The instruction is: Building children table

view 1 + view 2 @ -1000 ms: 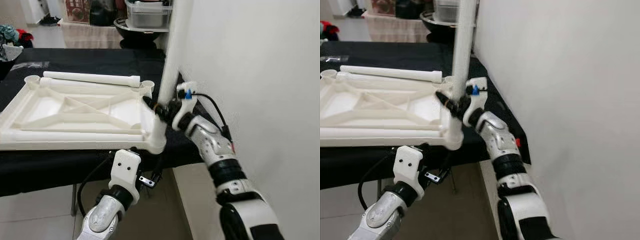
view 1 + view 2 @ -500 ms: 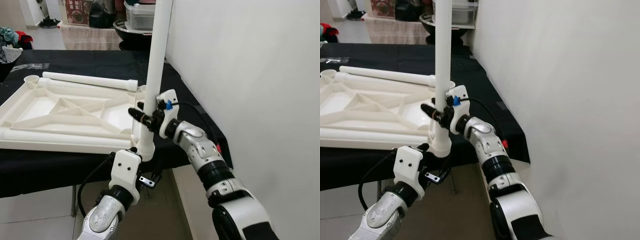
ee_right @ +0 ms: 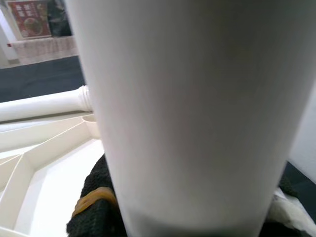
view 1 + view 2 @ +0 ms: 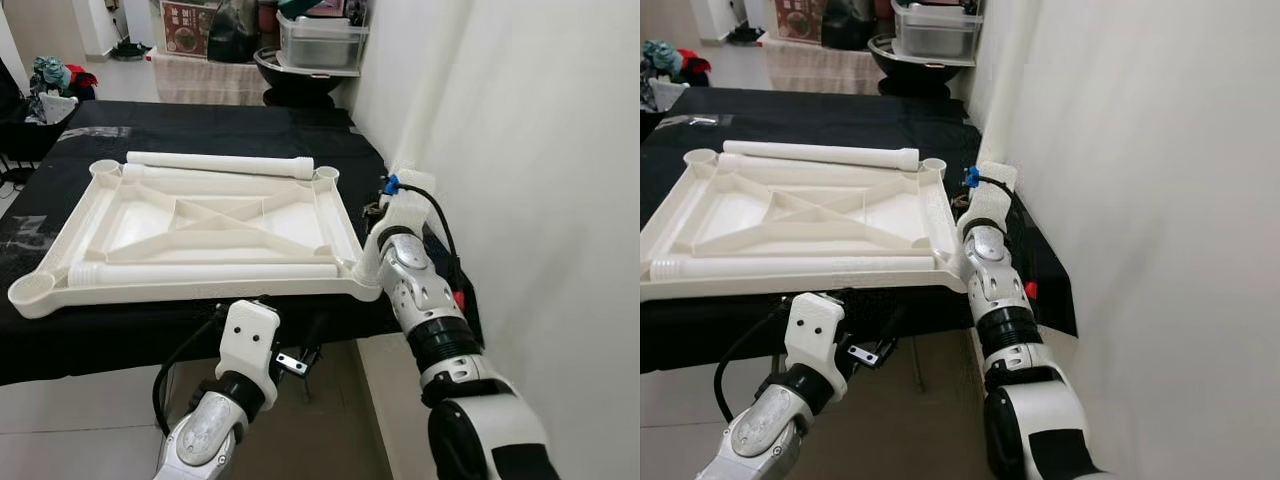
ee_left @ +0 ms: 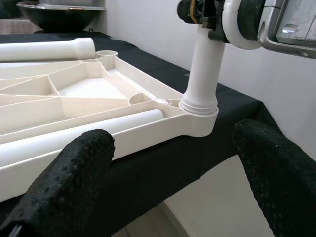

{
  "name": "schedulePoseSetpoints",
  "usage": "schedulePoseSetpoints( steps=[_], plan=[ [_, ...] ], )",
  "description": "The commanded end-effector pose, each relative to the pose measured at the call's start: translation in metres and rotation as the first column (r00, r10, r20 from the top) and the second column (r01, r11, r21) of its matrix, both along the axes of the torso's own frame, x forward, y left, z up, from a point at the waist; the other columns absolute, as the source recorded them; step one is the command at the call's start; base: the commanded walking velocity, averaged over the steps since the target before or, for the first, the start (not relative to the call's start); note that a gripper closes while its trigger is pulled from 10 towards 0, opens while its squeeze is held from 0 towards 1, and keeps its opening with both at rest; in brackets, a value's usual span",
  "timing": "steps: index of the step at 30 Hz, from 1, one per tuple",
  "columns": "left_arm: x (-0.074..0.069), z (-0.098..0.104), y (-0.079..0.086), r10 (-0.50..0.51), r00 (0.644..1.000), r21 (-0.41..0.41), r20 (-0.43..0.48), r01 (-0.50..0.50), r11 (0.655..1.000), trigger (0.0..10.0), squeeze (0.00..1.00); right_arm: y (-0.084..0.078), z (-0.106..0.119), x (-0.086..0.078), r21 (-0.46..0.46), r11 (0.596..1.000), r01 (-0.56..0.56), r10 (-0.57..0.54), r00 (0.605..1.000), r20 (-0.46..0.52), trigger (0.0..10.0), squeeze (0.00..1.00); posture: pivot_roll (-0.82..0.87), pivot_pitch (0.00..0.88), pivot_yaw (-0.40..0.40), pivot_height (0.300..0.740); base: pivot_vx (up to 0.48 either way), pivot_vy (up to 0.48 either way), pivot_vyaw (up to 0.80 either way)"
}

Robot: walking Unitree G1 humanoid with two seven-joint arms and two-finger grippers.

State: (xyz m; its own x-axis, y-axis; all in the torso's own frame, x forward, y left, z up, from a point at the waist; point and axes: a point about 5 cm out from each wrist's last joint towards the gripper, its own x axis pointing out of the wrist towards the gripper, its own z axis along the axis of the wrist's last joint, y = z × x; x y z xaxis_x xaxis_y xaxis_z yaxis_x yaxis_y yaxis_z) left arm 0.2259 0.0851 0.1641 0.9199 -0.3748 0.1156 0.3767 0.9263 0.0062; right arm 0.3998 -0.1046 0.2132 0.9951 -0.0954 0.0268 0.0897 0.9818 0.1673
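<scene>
While the white plastic tabletop [image 4: 200, 225] lies upside down on the black-draped table [image 4: 200, 125], its ribbed underside faces up, with diagonal braces crossing between shallow compartments and a round socket cup at each corner. Three smooth white leg tubes lie on it: two side by side along the far edge, each with a ridged collar at its end, and another [image 4: 210, 271] along the near edge. A fourth leg [image 5: 203, 69] stands upright in the near corner socket on the robot's right, its stepped collar seated in the cup. The right gripper [image 5: 200, 12] is at that leg well above the socket, its black fingers closed against the tube, which looms as a broad pale cylinder in the right wrist view. The left gripper [image 5: 173, 182] hangs below the table's near edge with its knobbly, textured black fingers [image 5: 64, 173] spread wide apart, holding nothing. A plain white wall [image 4: 540, 150] rises just beside the table.
</scene>
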Motion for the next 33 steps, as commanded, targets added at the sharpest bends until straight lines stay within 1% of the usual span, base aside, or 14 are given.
schedulePoseSetpoints(
  steps=[1,6,7,9,12,14,15,16,18,20,24,28,30,33],
  plan=[
    [0.0,-0.004,-0.002,-0.006,1.0,0.007,-0.018,0.006,1.0,10.0,0.0,0.017,0.001,0.0,0.025,0.991,-0.129,0.128,0.991,0.031,10.0,0.97,0.08,0.071,-0.132,0.74,0.0,0.0,0.0],
    [0.0,-0.004,-0.002,-0.003,1.0,0.009,-0.017,0.003,1.0,10.0,0.0,0.03,0.013,-0.002,0.013,0.975,-0.224,0.22,0.966,0.136,10.0,1.0,0.08,0.07,-0.134,0.74,0.0,0.0,0.0],
    [0.0,-0.004,-0.001,-0.001,1.0,0.007,-0.016,0.002,1.0,10.0,0.0,0.036,0.016,-0.003,0.03,0.95,-0.312,0.304,0.939,0.161,10.0,0.0,0.08,0.07,-0.135,0.74,0.0,0.0,0.0],
    [0.0,-0.004,-0.001,0.001,1.0,0.006,-0.015,0.0,1.0,10.0,0.0,0.042,0.019,-0.006,0.043,0.88,-0.474,0.456,0.865,0.207,10.0,0.0,0.07,0.07,-0.134,0.74,0.0,0.0,0.0],
    [0.0,-0.004,-0.001,0.001,1.0,0.006,-0.015,0.0,1.0,10.0,0.0,0.042,0.019,-0.006,0.043,0.88,-0.474,0.456,0.865,0.207,10.0,0.0,0.07,0.07,-0.134,0.74,0.0,0.0,0.0],
    [0.0,-0.004,-0.002,0.001,1.0,0.006,-0.015,0.0,1.0,10.0,0.0,0.045,0.019,-0.012,0.061,0.764,-0.643,0.617,0.755,0.221,10.0,0.0,0.08,0.072,-0.136,0.74,0.0,0.0,0.0],
    [0.0,-0.003,-0.002,-0.001,1.0,0.004,-0.015,0.002,1.0,10.0,0.0,0.047,0.016,-0.019,0.029,0.651,-0.759,0.739,0.641,0.206,10.0,0.0,0.08,0.073,-0.136,0.74,0.0,0.0,0.0],
    [0.0,-0.003,-0.002,-0.001,1.0,0.004,-0.015,0.002,1.0,10.0,0.0,0.047,0.016,-0.019,0.029,0.651,-0.759,0.739,0.641,0.206,10.0,0.0,0.08,0.073,-0.136,0.74,0.0,0.0,0.0],
    [0.0,-0.003,-0.002,-0.004,1.0,0.002,-0.014,0.004,1.0,10.0,0.0,0.049,0.005,-0.034,-0.034,0.432,-0.901,0.894,0.424,0.142,10.0,0.0,0.08,0.071,-0.14,0.74,0.0,0.0,0.0],
    [0.0,-0.003,-0.002,-0.004,1.0,0.002,-0.014,0.004,1.0,10.0,0.0,0.049,0.005,-0.034,-0.034,0.432,-0.901,0.894,0.424,0.142,10.0,0.0,0.08,0.071,-0.14,0.74,0.0,0.0,0.0],
    [-0.001,-0.002,-0.002,-0.006,1.0,-0.001,-0.012,0.006,1.0,10.0,0.0,0.051,-0.008,-0.045,-0.074,0.258,-0.963,0.965,0.253,0.061,10.0,0.0,0.08,0.07,-0.139,0.74,0.0,0.0,0.0],
    [-0.001,-0.002,-0.002,-0.006,1.0,-0.001,-0.012,0.006,1.0,10.0,0.0,0.051,-0.009,-0.046,-0.074,0.25,-0.965,0.968,0.246,0.058,10.0,0.0,0.08,0.07,-0.139,0.74,0.0,0.0,0.0],
    [-0.001,-0.003,-0.002,-0.006,1.0,-0.001,-0.013,0.006,1.0,10.0,0.0,0.055,-0.007,-0.038,-0.067,0.352,-0.934,0.934,0.346,0.085,0.0,0.0,0.08,0.066,-0.138,0.74,0.0,0.0,0.0],
    [-0.001,-0.003,-0.002,-0.006,1.0,0.0,-0.013,0.006,1.0,10.0,0.0,0.055,-0.001,-0.026,-0.076,0.514,-0.855,0.856,0.506,0.106,0.0,0.0,0.08,0.063,-0.134,0.74,0.0,0.0,0.0]
  ],
)
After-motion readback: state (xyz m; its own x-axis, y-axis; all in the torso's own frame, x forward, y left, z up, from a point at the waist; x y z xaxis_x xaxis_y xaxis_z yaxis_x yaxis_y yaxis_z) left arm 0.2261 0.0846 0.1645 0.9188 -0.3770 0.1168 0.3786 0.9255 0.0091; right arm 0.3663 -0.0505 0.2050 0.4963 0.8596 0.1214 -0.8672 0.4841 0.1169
